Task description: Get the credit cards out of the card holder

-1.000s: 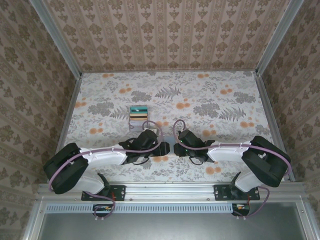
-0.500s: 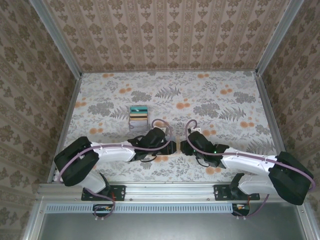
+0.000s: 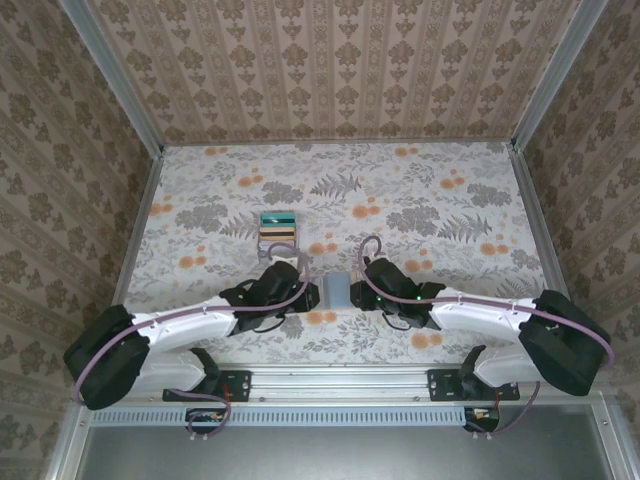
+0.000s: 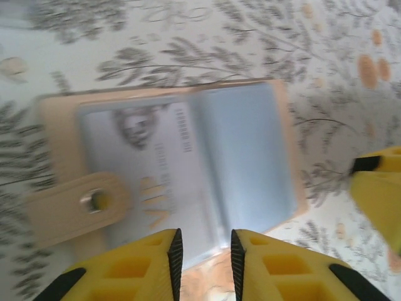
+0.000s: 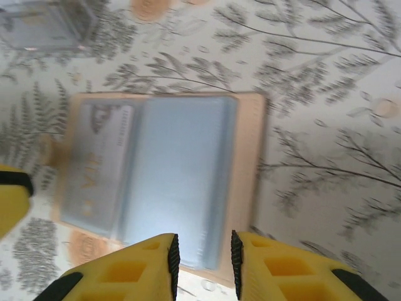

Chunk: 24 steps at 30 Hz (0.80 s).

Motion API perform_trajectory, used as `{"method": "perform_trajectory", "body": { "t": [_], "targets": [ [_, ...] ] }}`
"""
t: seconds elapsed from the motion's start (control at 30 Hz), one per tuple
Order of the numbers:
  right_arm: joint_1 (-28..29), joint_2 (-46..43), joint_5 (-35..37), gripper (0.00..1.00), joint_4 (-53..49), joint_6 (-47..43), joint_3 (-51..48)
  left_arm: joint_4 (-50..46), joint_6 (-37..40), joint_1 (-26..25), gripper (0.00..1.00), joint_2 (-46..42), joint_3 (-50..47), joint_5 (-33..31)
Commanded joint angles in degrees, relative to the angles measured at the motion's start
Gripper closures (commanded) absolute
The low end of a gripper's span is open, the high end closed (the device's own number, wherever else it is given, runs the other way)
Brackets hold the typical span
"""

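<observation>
Floral surface, patterned walls on three sides. The left end effector hangs at the near edge of the holder, its jaws drawn to a slim gap and grasping nothing. The right end effector sits the same way just to the right: slim gap, empty.

Between them, at the near middle, the holder lies open and flat with its grey-blue inner face up and its snap tab splayed left. In both wrist views a pale grey card sits in the left panel. The right panel looks empty.

Farther off and to the left, well apart from the holder, a small stack of teal, yellow and grey cards rests on the surface.

The task looks well along, with the last card apparently to come. Next, one end effector likely has to pin the holder while the other pinches the card's exposed edge and slides it out along the pocket. A thin card lying flush gives little to catch.
</observation>
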Motion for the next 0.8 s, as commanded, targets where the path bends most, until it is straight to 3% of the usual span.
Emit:
{"method": "perform_trajectory", "body": {
  "t": [0.0,0.77],
  "targets": [
    [1.0,2.2,-2.5,0.69,2.0,0.5,3.0,-2.3,-0.2,1.6,0.72,-2.5,-2.5,-0.6],
    [2.9,16.2,-10.4,0.79,4.4,3.6,11.9,4.0,1.6,3.4,0.83,4.4,-1.8,2.8]
  ]
}}
